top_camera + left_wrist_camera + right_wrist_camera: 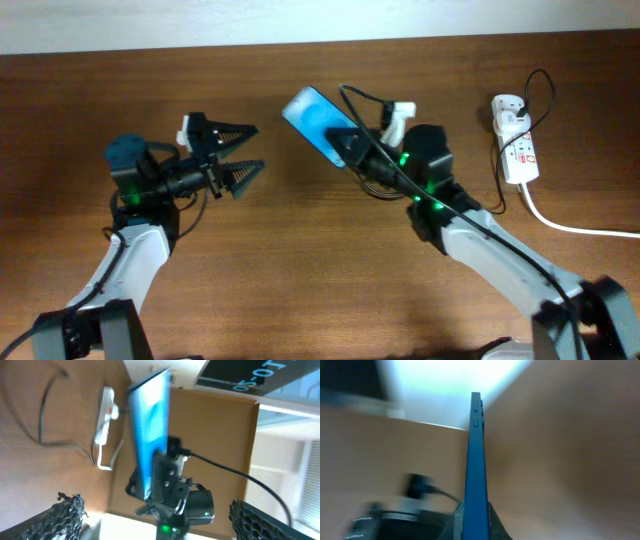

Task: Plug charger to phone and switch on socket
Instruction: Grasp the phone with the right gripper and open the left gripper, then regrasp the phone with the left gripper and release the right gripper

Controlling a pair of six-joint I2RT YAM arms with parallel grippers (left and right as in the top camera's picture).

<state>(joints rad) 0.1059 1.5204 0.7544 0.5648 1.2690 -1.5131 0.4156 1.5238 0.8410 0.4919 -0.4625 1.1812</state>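
Phone (474,460) edge-on, clamped clear of the tabletop (300,260) by right fingers (495,527), likely for easier plugging; left fingers (228,131) gape empty, facing it

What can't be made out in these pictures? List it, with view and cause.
1. Any port on the gripped end of the phone: overhead, covered by the right gripper; the right wrist view shows only a side edge.
2. Switch position on the socket: overhead, too small; left wrist, blurred.
3. Plug tip of the charger: overhead, cable too thin to follow; left wrist, blurred.
4. The dark object, right wrist lower left: out of focus.
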